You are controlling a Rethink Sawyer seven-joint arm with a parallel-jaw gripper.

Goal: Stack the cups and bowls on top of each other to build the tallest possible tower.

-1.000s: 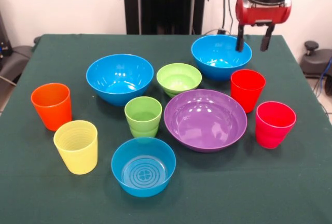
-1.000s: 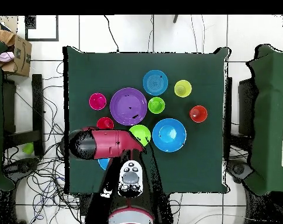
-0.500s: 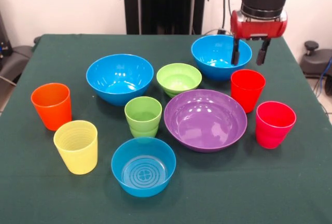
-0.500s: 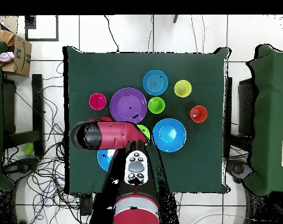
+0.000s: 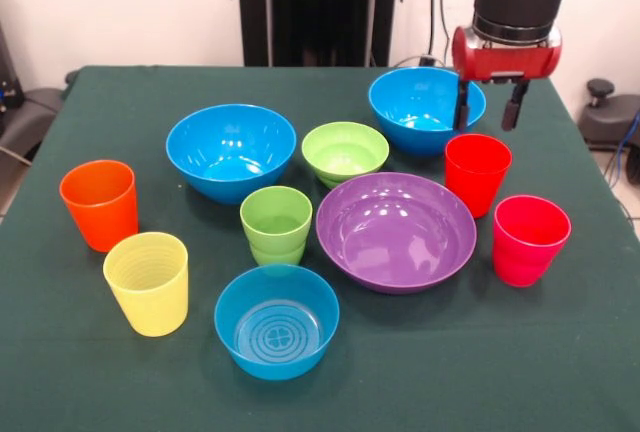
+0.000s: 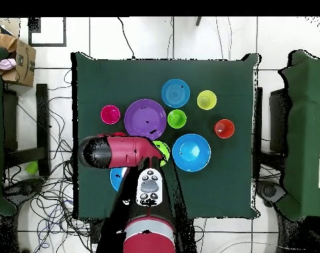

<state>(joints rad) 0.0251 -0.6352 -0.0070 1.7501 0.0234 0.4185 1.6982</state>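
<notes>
Every cup and bowl stands apart on the green table, open side up, and no tower shows. My gripper (image 5: 488, 124) hangs open and empty just above the red cup (image 5: 477, 174), at the right rim of the far large blue bowl (image 5: 420, 107). The pinkish-red cup (image 5: 530, 240) stands to the red cup's near right and the wide purple bowl (image 5: 396, 232) beside both. The small green bowl (image 5: 345, 150), second large blue bowl (image 5: 231, 150), light green cup (image 5: 276, 224), small blue bowl (image 5: 277, 322), yellow cup (image 5: 148, 282) and orange cup (image 5: 99, 204) spread leftward. In the overhead view my arm (image 6: 116, 151) hides the gripper and the red cup.
The table (image 5: 60, 372) ends close behind the far blue bowl and just right of the pinkish-red cup. Overhead, a cardboard box (image 6: 20, 62) sits off the table's corner, dark seats (image 6: 304, 132) flank both sides, and cables lie on the floor.
The gripper moved only a little, toward the near side of the table. It stayed open. The cups and bowls have not moved.
</notes>
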